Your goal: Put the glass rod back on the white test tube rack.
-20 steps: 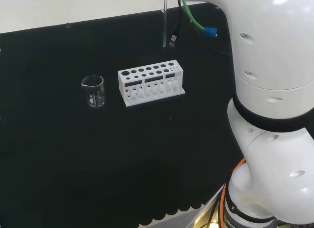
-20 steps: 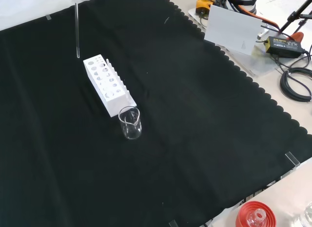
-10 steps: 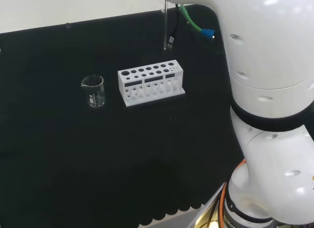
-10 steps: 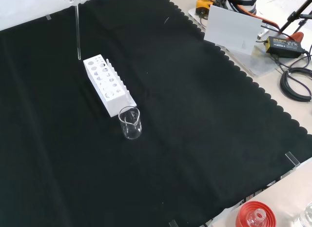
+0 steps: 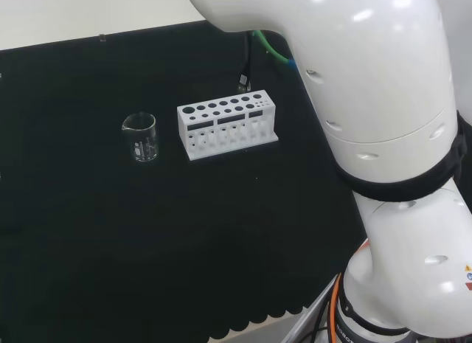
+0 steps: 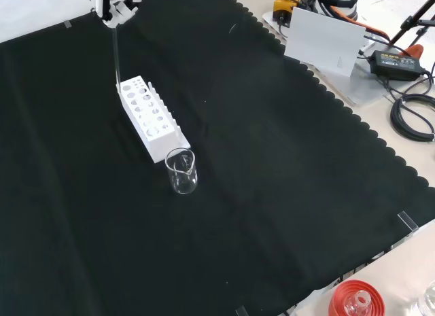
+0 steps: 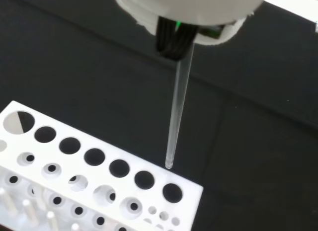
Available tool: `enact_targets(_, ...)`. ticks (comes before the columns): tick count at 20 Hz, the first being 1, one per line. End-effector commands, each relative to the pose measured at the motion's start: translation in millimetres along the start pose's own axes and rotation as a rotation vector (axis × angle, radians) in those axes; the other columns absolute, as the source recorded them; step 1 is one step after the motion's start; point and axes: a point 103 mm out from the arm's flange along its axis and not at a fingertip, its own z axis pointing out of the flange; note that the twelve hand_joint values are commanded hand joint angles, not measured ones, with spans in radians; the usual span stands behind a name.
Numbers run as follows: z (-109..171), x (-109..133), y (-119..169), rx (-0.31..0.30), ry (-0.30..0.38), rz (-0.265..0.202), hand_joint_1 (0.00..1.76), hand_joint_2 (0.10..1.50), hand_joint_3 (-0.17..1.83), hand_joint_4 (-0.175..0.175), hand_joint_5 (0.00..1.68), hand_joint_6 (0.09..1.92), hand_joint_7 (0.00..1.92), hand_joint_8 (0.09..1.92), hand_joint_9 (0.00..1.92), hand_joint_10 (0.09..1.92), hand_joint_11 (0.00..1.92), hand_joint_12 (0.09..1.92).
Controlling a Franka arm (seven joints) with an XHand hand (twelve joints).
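The white test tube rack (image 6: 151,115) stands on the black cloth, its top full of round holes. In the front view the hand (image 6: 112,3) is at the top edge, above the rack's far end, shut on the upper end of the glass rod (image 6: 116,58). The rod hangs almost upright, and its lower tip is level with the rack's far end. In the wrist view the glass rod (image 7: 177,107) ends just above the rack (image 7: 99,181), at the edge beside the last large holes. The rack (image 5: 227,124) also stands mid-bench in the head view.
A small clear beaker (image 6: 181,171) stands right by the rack's near end; the beaker (image 5: 140,136) is left of the rack in the head view. A red ribbed stand (image 6: 353,302) sits past the cloth's scalloped edge. Cables and a white board (image 6: 325,41) lie at the upper right.
The hand has come down with the rod, bringing its tip from well above the rack to the rack's top. The arm's white link has swung further across the head view.
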Motion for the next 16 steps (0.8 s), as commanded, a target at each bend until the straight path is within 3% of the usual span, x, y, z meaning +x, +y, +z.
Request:
enact_targets(1,13,-2,-4,-0.041,0.052,0.003,1.33,0.62,0.74,-0.175,1.21,0.58,1.34,0.83,1.72,0.62,1.62,0.75)
enact_targets(16,-5,-3,-3,-0.050,0.031,0.012,1.33,0.62,0.74,-0.175,1.21,0.58,1.34,0.83,1.71,0.62,1.62,0.75)
